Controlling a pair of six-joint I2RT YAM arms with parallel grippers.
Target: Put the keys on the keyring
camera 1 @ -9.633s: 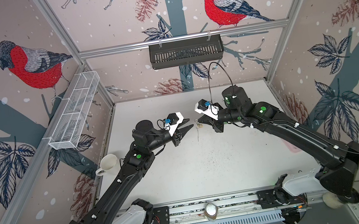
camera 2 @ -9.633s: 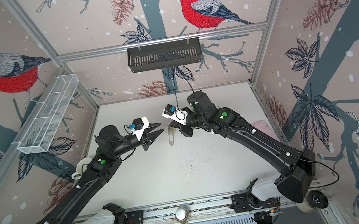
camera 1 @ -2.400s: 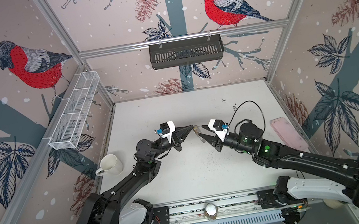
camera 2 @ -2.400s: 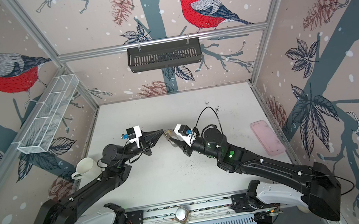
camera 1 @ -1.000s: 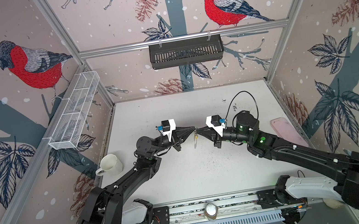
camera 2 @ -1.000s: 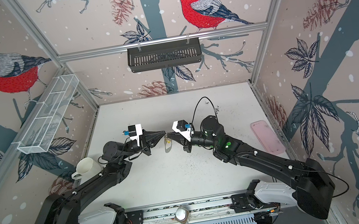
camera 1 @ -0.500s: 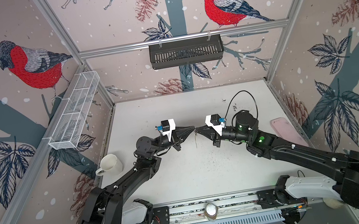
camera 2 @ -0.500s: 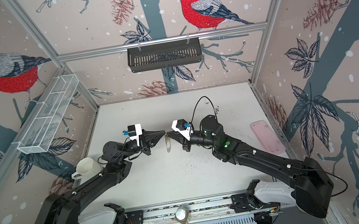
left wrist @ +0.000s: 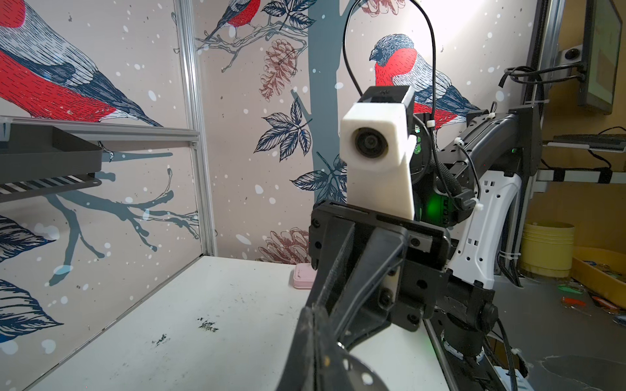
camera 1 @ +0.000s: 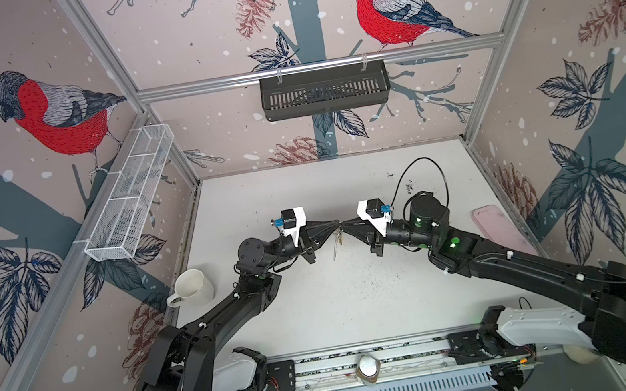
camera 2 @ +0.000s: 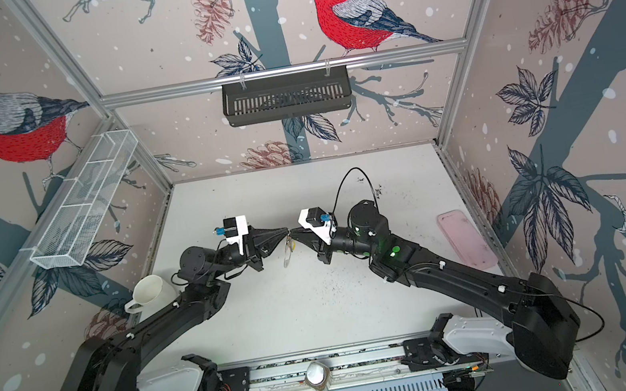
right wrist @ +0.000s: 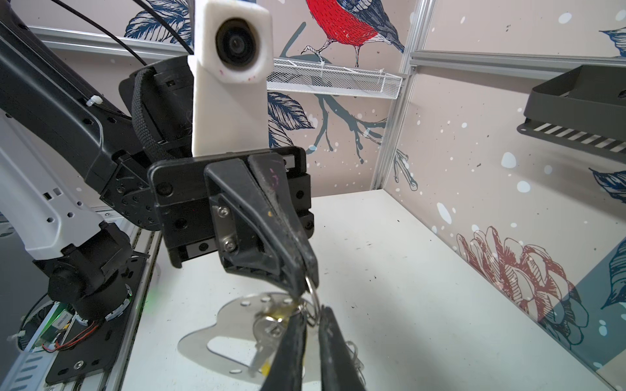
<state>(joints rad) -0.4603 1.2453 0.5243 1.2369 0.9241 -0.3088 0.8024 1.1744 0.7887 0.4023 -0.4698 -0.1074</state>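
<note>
On the left wall we count one white wire basket [camera 1: 131, 202], split by cross-wires into compartments; through the mesh we cannot tell what lies in them. Below it, at the left edge of the desk [camera 1: 361, 303], stands one white mug [camera 1: 191, 290], upright, handle towards the front-left, its inside showing plain white.

Next come the arms: two in all, each with one end effector, and they meet tip to tip over the middle of the desk. The left end effector [camera 1: 335, 223] has its fingers pressed together, and the right wrist view shows them pinching one small metal ring [right wrist: 313, 298] at their very tip.

From that ring hangs the one keyring [right wrist: 203, 335], a flat grey plate with a large cut-out and a row of small holes. In both top views it shows only edge-on, as a thin sliver below the two tips. Against the plate we count one key [right wrist: 267, 328], with a bit of its yellow tag [right wrist: 265, 367] showing at the lower end.

On the back wall, above this meeting point, hangs one black slotted basket [camera 1: 325, 89]. We see into it from above, and it looks empty.

The right end effector [camera 1: 346, 224] has its fingers [right wrist: 291, 355] nearly together, with a narrow gap at the tips where the ring and the key's head sit. We cannot tell whether they actually pinch either.

Farthest right, near the right wall, one flat pink case [camera 1: 501, 227] lies on the desk, well apart from the arms' tips.
</note>
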